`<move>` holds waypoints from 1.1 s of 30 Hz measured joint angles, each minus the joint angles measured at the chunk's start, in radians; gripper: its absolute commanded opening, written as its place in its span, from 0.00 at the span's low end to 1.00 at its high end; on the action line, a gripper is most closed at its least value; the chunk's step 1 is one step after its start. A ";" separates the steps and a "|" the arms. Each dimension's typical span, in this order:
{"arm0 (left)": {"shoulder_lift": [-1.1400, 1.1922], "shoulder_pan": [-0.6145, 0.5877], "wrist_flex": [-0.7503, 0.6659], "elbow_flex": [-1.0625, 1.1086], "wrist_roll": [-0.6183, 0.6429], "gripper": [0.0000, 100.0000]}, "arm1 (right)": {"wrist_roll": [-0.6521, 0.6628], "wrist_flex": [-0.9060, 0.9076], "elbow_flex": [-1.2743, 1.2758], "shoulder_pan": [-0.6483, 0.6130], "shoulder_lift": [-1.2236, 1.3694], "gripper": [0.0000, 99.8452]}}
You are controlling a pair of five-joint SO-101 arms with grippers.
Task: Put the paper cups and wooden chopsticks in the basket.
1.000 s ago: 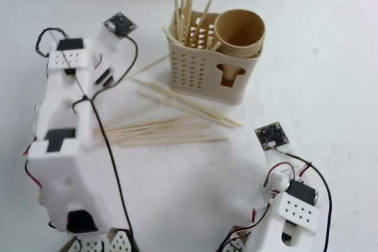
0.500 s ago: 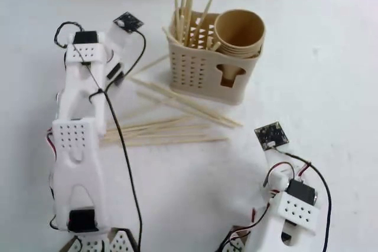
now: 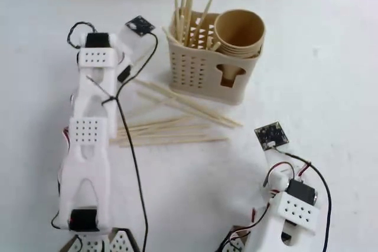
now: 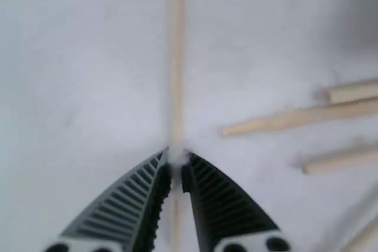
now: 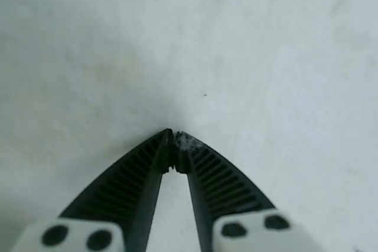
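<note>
Toward the far edge of the white table (image 3: 331,75), near its middle: the beige perforated plastic basket (image 3: 195,75), upright. Inside it sit the stacked tan paper cups (image 3: 239,30) and a bundle of upright wooden chopsticks (image 3: 186,19).

Task state: cups look done, as none lies loose on the table. Chopsticks are only partly done. A fan of loose wooden chopsticks (image 3: 171,131) lies flat between the basket and the table's centre, several overlapping.

Left arm (image 3: 88,128) stretches along the left side of the table. The left gripper (image 4: 175,160) is clenched on a single pale chopstick (image 4: 174,57), pinched at the jaw tips, low over the table, with other sticks close by.

Right arm (image 3: 289,205) sits at the near edge, right of centre. The right gripper (image 5: 172,137) is clenched on nothing, above bare table.

Room: open surface right of the basket and along the left edge. The fan of sticks crowds the basket's front, so a lifted stick probably needs height to clear the rim and the sticks already standing there.
</note>
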 measured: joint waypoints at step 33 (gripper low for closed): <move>-1.498 0.384 -0.284 0.988 0.456 0.02 | 0.000 0.000 0.000 0.000 0.000 0.02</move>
